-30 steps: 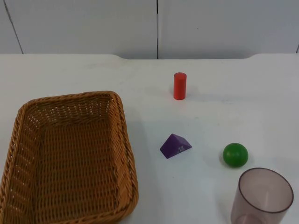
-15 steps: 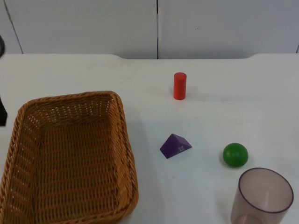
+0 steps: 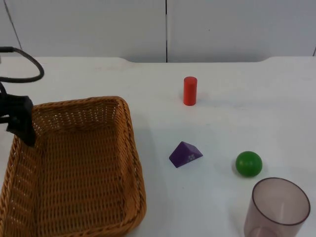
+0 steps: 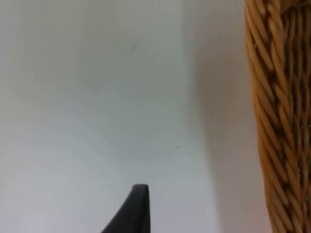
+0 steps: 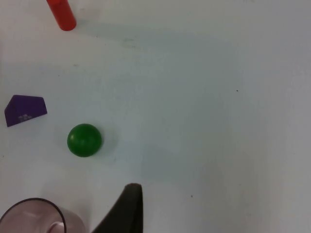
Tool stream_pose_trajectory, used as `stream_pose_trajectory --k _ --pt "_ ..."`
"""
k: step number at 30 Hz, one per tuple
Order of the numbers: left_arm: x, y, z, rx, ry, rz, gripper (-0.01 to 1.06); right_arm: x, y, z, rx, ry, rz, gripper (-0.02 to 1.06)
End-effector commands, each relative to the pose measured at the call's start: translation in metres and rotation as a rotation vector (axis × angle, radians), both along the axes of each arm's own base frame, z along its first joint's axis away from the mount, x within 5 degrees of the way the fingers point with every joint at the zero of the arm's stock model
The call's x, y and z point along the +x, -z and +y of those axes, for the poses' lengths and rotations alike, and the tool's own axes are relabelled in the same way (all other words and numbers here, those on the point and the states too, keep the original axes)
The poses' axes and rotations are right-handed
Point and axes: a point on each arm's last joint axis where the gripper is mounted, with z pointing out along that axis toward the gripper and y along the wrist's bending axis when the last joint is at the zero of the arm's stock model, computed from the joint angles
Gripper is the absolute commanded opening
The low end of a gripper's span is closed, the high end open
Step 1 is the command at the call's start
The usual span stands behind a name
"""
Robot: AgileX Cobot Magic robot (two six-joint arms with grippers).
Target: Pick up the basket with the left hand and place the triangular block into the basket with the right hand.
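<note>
Early in the task; nothing picked up or placed yet, judging by how things lie.

Wicker basket (image 3: 74, 168) flat on the white table (image 3: 247, 89), at the robot's left side, open side up, nothing inside. Left gripper (image 3: 22, 126) just at the basket's far left corner, over the rim, black fingers pointing down. Cannot tell whether its fingers are apart or together, nor whether touching the wicker. From the left wrist camera, basket's woven rim (image 4: 277, 116) just beside one black fingertip, bare table between them, so no grip on the rim apparent.

Purple triangular block (image 3: 185, 154) lying on the table to the right of the basket, well apart from it, untouched. Same block (image 5: 25, 109) seen from the right wrist camera, near a green ball (image 5: 84, 140).

Right gripper waiting above the table, away from the block, holding nothing visible; cannot tell if open or closed from the single fingertip on show.

Other things on the table: red cylinder (image 3: 190, 91) upright beyond the block, green ball (image 3: 248, 164) to the block's right, tinted transparent cup (image 3: 277, 207) upright near the ball.

Still to do: grasping and lifting the basket with the left arm, then picking up the block with the right and setting it inside.
</note>
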Motion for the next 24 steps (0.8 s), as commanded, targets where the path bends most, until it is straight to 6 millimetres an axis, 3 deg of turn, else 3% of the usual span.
stream_pose_trajectory --k 1,6,14,17,18,22,23,24 --pt "0.005 0.01 -0.001 -0.011 0.0 -0.003 1.05 0.0 -0.003 0.0 0.004 0.001 -0.017 1.05" --pt "0.007 0.034 -0.002 -0.021 -0.004 0.053 1.05 0.0 -0.003 0.0 0.004 0.001 -0.019 1.05" --pt "0.006 0.047 -0.004 -0.046 -0.003 0.091 1.04 0.0 -0.003 0.0 0.004 0.001 -0.021 1.05" --pt "0.006 0.047 -0.005 -0.049 -0.002 0.094 0.89 0.0 -0.003 0.0 0.002 0.001 -0.021 1.05" --pt "0.006 0.047 -0.005 -0.049 -0.002 0.094 0.89 0.0 -0.003 0.0 0.002 0.001 -0.021 1.05" --pt "0.005 0.048 -0.006 -0.063 -0.012 0.109 0.61 0.0 -0.003 0.0 0.002 0.001 -0.021 1.05" --pt "0.005 0.048 -0.006 -0.063 -0.012 0.109 0.61 0.0 -0.003 0.0 0.002 0.001 -0.021 1.05" --pt "0.005 0.048 -0.006 -0.067 -0.018 0.107 0.55 0.0 -0.003 0.0 0.002 0.001 -0.021 1.05"
